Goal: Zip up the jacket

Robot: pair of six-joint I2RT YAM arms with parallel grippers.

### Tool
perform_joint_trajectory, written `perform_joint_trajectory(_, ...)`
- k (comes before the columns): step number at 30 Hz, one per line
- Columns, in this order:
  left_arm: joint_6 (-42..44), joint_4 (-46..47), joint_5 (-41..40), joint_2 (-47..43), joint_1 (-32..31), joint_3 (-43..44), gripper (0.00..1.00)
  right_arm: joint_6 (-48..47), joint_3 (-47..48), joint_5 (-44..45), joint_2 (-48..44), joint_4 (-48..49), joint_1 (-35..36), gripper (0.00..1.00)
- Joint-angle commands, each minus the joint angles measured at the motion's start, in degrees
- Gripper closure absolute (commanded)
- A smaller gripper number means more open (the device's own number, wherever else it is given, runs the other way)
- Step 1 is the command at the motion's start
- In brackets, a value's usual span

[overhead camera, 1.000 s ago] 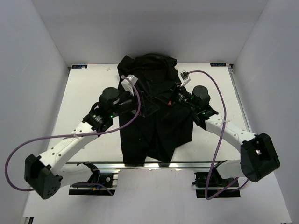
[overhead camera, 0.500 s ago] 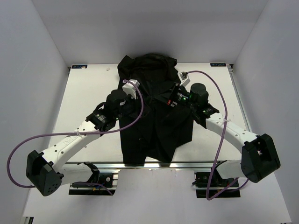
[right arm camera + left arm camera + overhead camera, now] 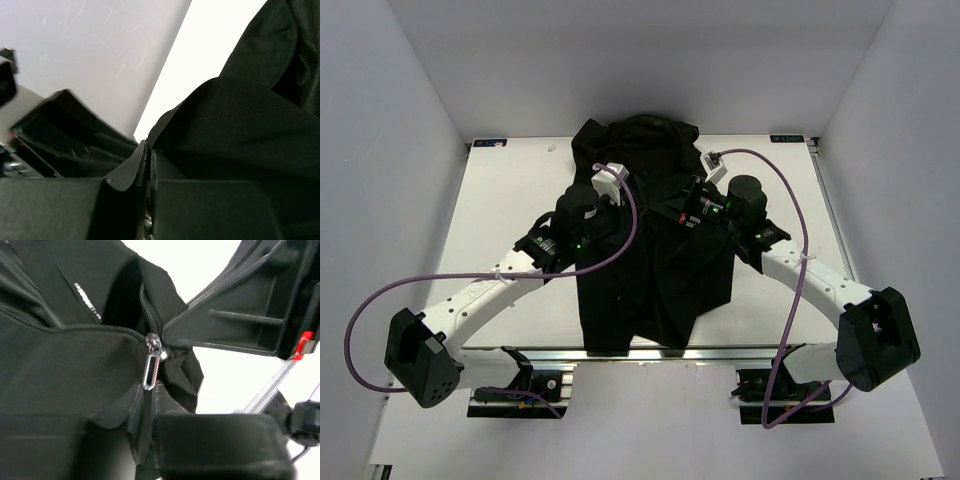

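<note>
The black jacket (image 3: 650,270) lies spread on the white table, collar toward the far side. In the left wrist view its zipper teeth run to a metal slider (image 3: 153,343), and a silver pull tab (image 3: 149,372) hangs from it. A black fabric strip trails off the tab into my left gripper (image 3: 145,425), which is shut on it. From above, the left gripper (image 3: 632,222) sits at the jacket's middle. My right gripper (image 3: 665,215) meets it there and is shut on a fold of jacket edge (image 3: 240,130). One of its fingers (image 3: 225,320) shows beside the slider.
White table (image 3: 500,200) is boxed in by white walls at the back and both sides. An aluminium rail (image 3: 640,352) runs along the near edge under the jacket hem. Purple cables (image 3: 380,300) loop off both arms.
My left arm swung right onto the jacket's middle and its jaws closed from wide open onto the zipper pull. The right arm shifted only slightly and kept its grip.
</note>
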Motion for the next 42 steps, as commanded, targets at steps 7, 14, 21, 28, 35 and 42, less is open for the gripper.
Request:
perform_joint_trajectory(7,4.0,0.0,-3.9,0.3,-0.1,8.7,0.9,-3.6,3.0,-2.3,-1.1,-2.2,0.3,1.0)
perform_joint_trajectory(14,5.8,-1.0,-1.5,2.3,-0.1,10.9,0.64,-3.5,2.8,-4.0,-0.1,-0.7,0.3,1.0)
perform_joint_trajectory(21,4.6,-5.4,-3.9,1.6,-0.1,11.9,0.29,-3.5,1.7,-3.1,-1.4,0.5,0.3,1.0)
perform_joint_trajectory(28,-4.6,-11.0,-8.0,-5.2,0.1,4.7,0.02,-2.8,0.8,-3.5,-1.4,1.4,0.3,1.0)
perform_joint_trajectory(35,-7.8,-1.8,3.0,-10.9,0.6,-6.2,0.05,-0.6,0.3,-3.5,-1.5,1.5,0.3,1.0)
perform_joint_trajectory(42,-4.2,-3.4,-2.2,-4.3,-2.2,-1.9,0.29,1.3,1.0,-2.9,-1.9,0.4,0.3,1.0)
